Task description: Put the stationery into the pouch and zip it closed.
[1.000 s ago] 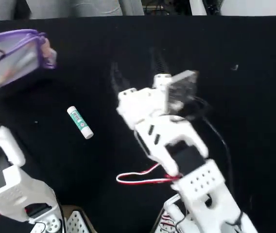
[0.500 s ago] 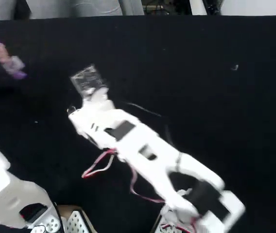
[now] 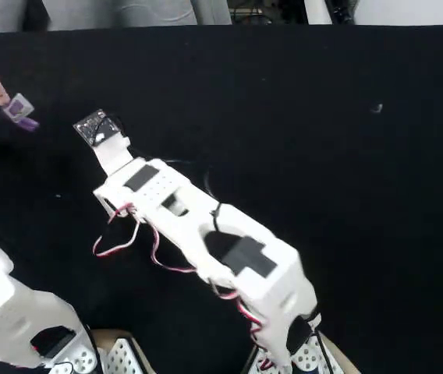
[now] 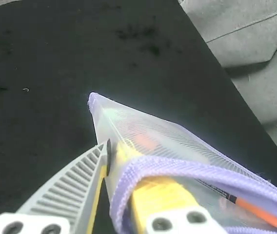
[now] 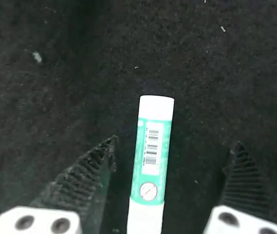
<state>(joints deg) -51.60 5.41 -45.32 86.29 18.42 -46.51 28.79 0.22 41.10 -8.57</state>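
Now: right hand (image 5: pixel 175 145) is open, its two ribbed fingers (image 5: pixel 87 175) standing wide apart on either side of the glue stick (image 5: pixel 151 156), neither one touching it. The glue stick is a white tube with a green label. It lies flat on the black bench (image 5: pixel 55 58), its long axis running straight along the gap between the fingers. In the high view the right arm (image 3: pixel 206 226) stretches from the near edge across to the left part of the bench, with a red-and-white cable (image 3: pixel 124 234) looping off its side. Left hand (image 4: pixel 121 163) is closed on the pouch (image 4: pixel 177 146), pinching it near the purple-trimmed edge (image 4: pixel 177 168), with the grey ribbed finger pressed against the outside of the mesh wall. The pouch is clear mesh, and an orange pen (image 4: pixel 255 213) shows through the wall, lying inside. The left wrist view has the pouch held over the bench, near where the black surface ends. In the high view a corner of the pouch (image 3: pixel 3 95) sits at the far left edge, well apart from the tip of the right arm.
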